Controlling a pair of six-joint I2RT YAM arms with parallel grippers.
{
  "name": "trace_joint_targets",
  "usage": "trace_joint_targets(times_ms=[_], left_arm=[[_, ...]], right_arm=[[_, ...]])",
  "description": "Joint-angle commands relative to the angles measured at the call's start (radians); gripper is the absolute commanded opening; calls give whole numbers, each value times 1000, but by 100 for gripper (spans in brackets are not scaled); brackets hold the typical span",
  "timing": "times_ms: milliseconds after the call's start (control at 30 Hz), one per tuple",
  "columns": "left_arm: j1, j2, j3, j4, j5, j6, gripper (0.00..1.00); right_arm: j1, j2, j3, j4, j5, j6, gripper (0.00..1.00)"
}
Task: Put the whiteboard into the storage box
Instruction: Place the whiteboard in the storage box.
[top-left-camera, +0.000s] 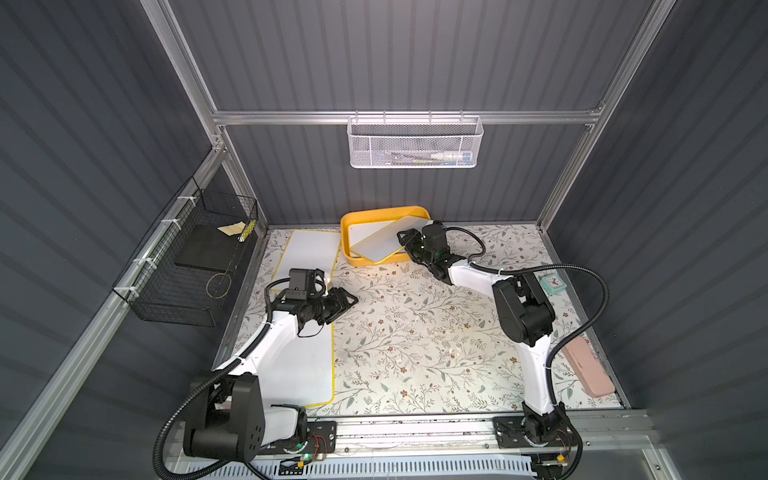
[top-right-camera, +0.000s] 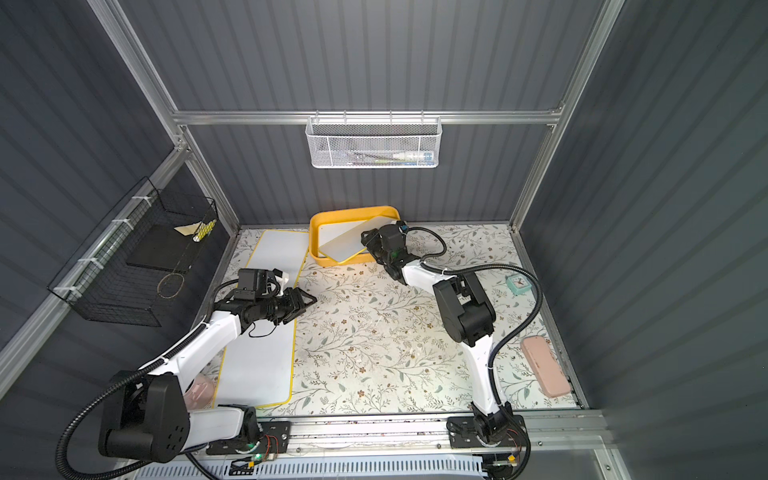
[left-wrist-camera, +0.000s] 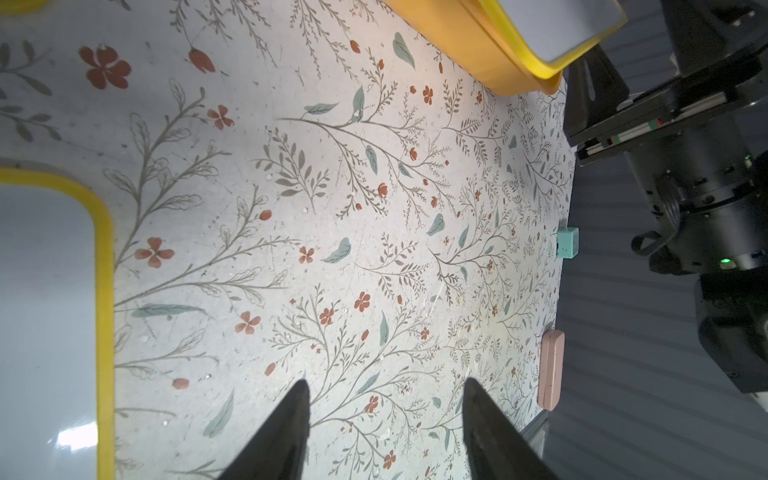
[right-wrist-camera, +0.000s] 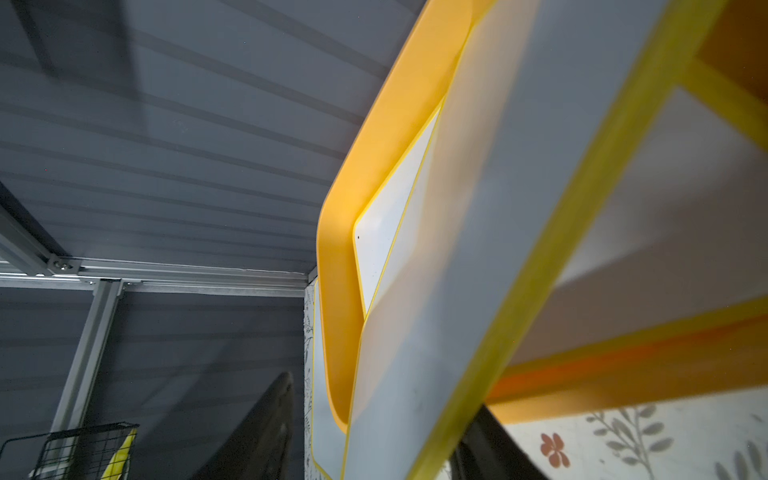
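Tilted whiteboard (top-left-camera: 380, 243) askew in the storage box (top-left-camera: 347, 224), one corner jutting up over the near rim, surface blurred in the right wrist view (right-wrist-camera: 478, 249). Beneath it, a second whiteboard (top-left-camera: 363, 232) flat on the box floor. At the raised near edge, the right gripper (top-left-camera: 402, 241), jaws spread wide to either side of the yellow border, one finger (right-wrist-camera: 266, 428) clear of the board, no clamp on it. Storage box at the back of the floral mat (top-left-camera: 415, 332). Just left of the box, a far board (top-left-camera: 309, 253) flat on the mat, and nearer the arm bases a near board (top-left-camera: 307, 365). Above the near board's edge, well apart from the box, the left gripper (top-left-camera: 352, 300), fingers (left-wrist-camera: 286, 432) parted, nothing between them. Along the mat's right side, a teal clock (top-left-camera: 552, 284) and a pink case (top-left-camera: 588, 368). On the walls, a black wire basket (top-left-camera: 195, 257) and a white mesh basket (top-left-camera: 413, 143).
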Motion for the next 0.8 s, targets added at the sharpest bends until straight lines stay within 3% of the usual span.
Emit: trace_joint_targets(times_ms=[0,67,267,533,767], left_arm=[[7,-13,10,-9,20,20,59],[7,-13,8,-8,16,22,59],[7,5,-8,24,30,12,59],[7,2,-12,16,15,19,59],[7,39,-10,44,30,12,59]], right_arm=[[10,-15,68,-30,-88,-38,65],[12,0,133,-118,-147,-78,68],[13,189,539,-573,-372,-237,73],[-1,159,520,-690,-418,-339,77],[-1,165,561,-706,-589,-386,80]])
